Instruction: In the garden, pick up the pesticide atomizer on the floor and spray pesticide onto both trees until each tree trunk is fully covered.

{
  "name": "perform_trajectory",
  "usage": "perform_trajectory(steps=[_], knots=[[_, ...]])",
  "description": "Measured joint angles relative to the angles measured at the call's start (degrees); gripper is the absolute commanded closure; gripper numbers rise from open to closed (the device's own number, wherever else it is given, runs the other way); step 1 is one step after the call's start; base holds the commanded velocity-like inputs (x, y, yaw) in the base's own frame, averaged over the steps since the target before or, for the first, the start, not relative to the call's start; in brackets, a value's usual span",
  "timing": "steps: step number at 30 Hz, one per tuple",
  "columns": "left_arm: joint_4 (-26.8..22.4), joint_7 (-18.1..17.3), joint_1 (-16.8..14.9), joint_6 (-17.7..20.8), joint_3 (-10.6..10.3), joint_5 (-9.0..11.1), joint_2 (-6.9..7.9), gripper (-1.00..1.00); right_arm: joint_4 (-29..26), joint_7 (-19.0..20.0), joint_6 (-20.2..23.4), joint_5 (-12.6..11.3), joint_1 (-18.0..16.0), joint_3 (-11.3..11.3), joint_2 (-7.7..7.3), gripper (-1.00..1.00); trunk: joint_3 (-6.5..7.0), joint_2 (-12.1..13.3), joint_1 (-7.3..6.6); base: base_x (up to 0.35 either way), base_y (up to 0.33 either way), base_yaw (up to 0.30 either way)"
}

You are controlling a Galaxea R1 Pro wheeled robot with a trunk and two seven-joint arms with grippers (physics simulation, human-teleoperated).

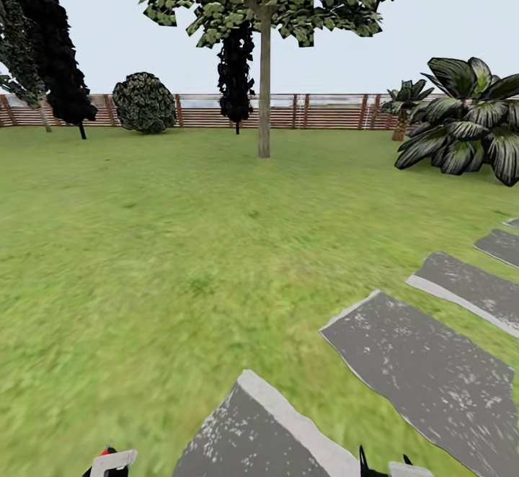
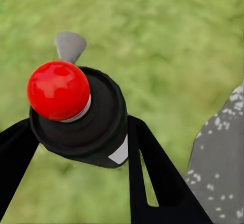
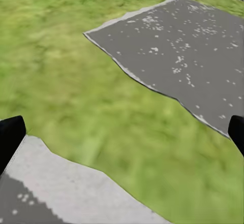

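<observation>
We hold the small pesticide atomizer (image 2: 79, 115), w/ its dark round body, red ball top and light grey nozzle, in our left claw (image 2: 76, 148). The two black fingers (image 2: 152, 178) sit one on each side of the body, so the left claw is clenched on it. In the head view a bit of it peeks up at the bottom edge (image 1: 112, 459), low and close to us.

Our right claw (image 3: 122, 132) is spread wide w/ nothing in it; its black tips sit far apart over the green grass (image 3: 76, 56) and the flat grey stepping stones (image 3: 178, 56).

The tall tree w/ a straight, smooth beige-grey trunk (image 1: 264, 95) stands far ahead, near the brown slatted fence (image 1: 324, 111). It is straight in front, a bit to the right of the left claw. We think we are on our way there. The big thing for the next move: the trunk is well apart from the sprayer, too far to spray yet, so we must roll closer. The nozzle looks to point away from us, abt fwd. Left arm has the job.
</observation>
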Motion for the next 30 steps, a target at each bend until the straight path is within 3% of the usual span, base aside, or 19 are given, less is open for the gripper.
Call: perform_trajectory(steps=[30], knots=[[0.00, 0.00, 0.00, 0.00, -0.08, -0.01, -0.09, 1.00, 0.00, 0.04, 0.00, 0.00, -0.03, 0.00, 0.00, -1.00, 0.00, 0.00, 0.00, 0.341, 0.000, 0.000]])
